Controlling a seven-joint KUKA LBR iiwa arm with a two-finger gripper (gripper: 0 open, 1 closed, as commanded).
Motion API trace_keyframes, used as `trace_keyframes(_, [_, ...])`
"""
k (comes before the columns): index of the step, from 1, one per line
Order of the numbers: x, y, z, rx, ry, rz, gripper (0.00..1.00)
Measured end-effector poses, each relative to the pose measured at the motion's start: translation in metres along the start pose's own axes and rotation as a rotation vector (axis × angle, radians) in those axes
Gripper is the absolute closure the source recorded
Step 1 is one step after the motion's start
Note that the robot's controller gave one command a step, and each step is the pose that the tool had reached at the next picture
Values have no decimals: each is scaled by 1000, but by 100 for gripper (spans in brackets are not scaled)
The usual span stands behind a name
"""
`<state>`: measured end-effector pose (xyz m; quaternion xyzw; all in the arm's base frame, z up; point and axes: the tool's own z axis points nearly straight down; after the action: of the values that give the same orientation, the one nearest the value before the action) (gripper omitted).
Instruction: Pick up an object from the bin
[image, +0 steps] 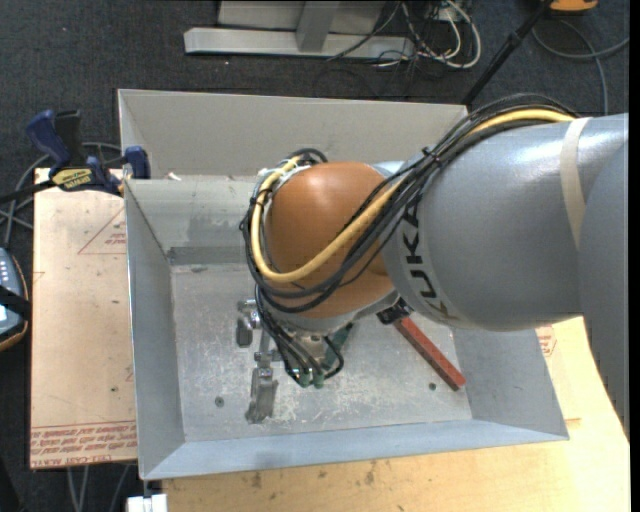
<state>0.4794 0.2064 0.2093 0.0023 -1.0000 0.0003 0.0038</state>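
Red stick (432, 352) lies on the bin (150, 330) floor, right of my gripper (265, 385), which hangs low near the middle, open or closed I cannot tell; likely the approach step, next centring over 1 thing.

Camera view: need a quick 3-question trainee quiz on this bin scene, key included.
1. True or false: the red-brown stick lies on the floor of the bin, toward the view's right.
2. The tool is over: A) the floor left of the middle, B) the far right corner, C) the ground outside the bin.
3. Fill in: the wrist cover is ___ in colour.
Key: 1 true; 2 A; 3 orange.
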Motion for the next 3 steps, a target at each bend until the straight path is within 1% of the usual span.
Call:
trace_keyframes(1, [-17,-129,142,0,-9,-90,0])
trace_keyframes(2, [-89,-212,138,4,-15,-185,0])
trace_keyframes(3, [-90,-211,138,-1,-11,-183,0])
